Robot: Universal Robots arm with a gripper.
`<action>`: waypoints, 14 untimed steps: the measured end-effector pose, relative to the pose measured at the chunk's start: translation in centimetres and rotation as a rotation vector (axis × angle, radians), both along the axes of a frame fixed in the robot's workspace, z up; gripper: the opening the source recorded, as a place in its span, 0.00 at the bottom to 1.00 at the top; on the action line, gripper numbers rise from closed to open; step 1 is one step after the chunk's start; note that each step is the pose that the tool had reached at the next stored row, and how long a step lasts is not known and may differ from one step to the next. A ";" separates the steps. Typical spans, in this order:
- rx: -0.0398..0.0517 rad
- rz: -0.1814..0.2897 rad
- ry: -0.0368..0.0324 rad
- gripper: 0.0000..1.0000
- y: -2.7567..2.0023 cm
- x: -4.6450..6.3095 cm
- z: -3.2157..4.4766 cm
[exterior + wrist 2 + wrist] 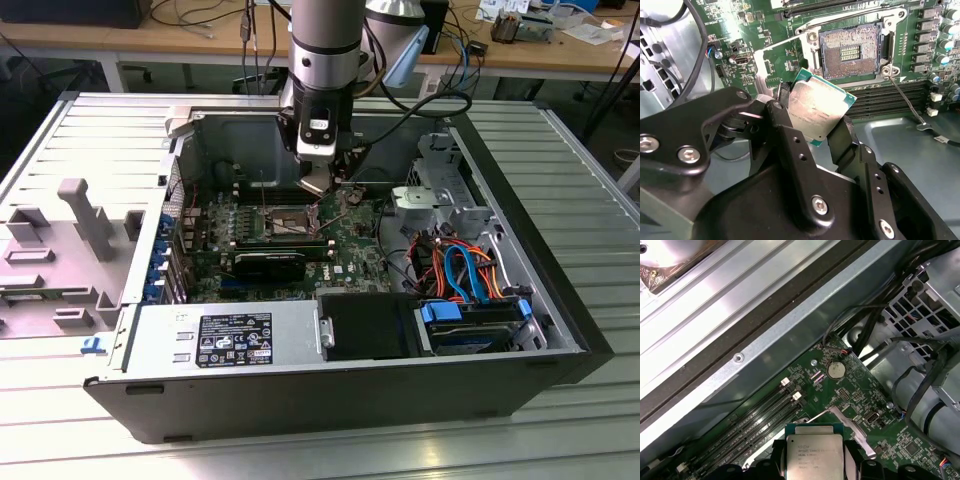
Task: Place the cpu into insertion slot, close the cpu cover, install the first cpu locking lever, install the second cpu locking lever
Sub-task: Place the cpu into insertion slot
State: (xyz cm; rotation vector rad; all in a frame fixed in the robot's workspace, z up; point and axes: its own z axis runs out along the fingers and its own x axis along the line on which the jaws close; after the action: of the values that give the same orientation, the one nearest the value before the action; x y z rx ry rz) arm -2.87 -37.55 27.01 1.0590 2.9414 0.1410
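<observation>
Had the gripper clenched on the cpu, a finger on each of two opposite edges. The chip was tilted, with its silvery top facing the second wrist view. It hung in the air over the motherboard, not seated. The insertion slot sat bare just beyond it, gold-brown contacts all showing. The cpu cover was swung open beside the slot, and a locking lever stuck out loose across the memory slots. In the exterior view I had the arm reaching into the open computer case, over the far part of the board, a touch to the exterior view's right of the socket.
</observation>
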 end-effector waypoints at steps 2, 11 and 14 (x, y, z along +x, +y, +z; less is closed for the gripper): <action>0.0000 -0.003 0.0000 0.55 0.00 0.0 0.00; 0.0000 -0.017 0.0000 0.55 0.00 0.0 -0.01; 0.0000 -0.021 0.0000 0.55 0.00 0.0 -0.02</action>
State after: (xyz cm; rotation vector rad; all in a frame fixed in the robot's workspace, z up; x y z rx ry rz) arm -2.87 -37.55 27.00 1.0896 2.9292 0.1408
